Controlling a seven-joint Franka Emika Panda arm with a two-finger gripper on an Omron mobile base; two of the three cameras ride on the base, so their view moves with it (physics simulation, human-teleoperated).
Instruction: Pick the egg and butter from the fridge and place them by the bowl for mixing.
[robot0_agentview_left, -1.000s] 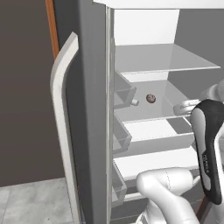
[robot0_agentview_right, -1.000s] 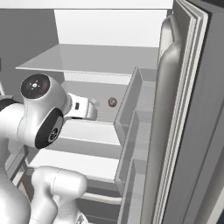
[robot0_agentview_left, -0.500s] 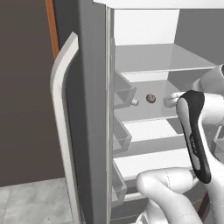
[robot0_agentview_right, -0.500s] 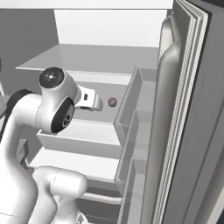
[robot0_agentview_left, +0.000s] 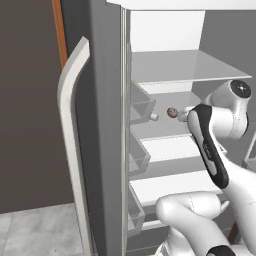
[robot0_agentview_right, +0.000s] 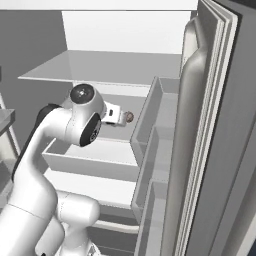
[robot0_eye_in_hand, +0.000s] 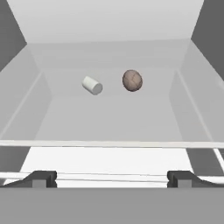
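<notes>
- My claw (robot0_eye_in_hand: 112, 178) is released, its 2 dark fingertips (robot0_eye_in_hand: 40, 178) standing wide apart with nothing between them.
- The fridge (robot0_agentview_left: 107, 150) stands open, and my claw reaches into its white interior at the level of the middle shelf (robot0_eye_in_hand: 109, 118).
- The egg (robot0_eye_in_hand: 132, 81), brownish and speckled, lies on that shelf ahead of my claw, toward the back wall and a little right of the line between my fingertips; nothing touches it.
- From the left base camera the egg (robot0_agentview_left: 171, 112) shows just beyond the tip of my hand; from the right base camera the egg (robot0_agentview_right: 129, 117) sits just past my claw (robot0_agentview_right: 120, 116).
- A small white cylinder (robot0_eye_in_hand: 92, 85) lies on its side on the same shelf, ahead of my claw and left of the egg, near it but apart.
- The left door's long pale handle (robot0_agentview_left: 72, 145) curves well behind and left of my claw; the right door's bins (robot0_agentview_right: 150, 150) stand to my claw's right.
</notes>
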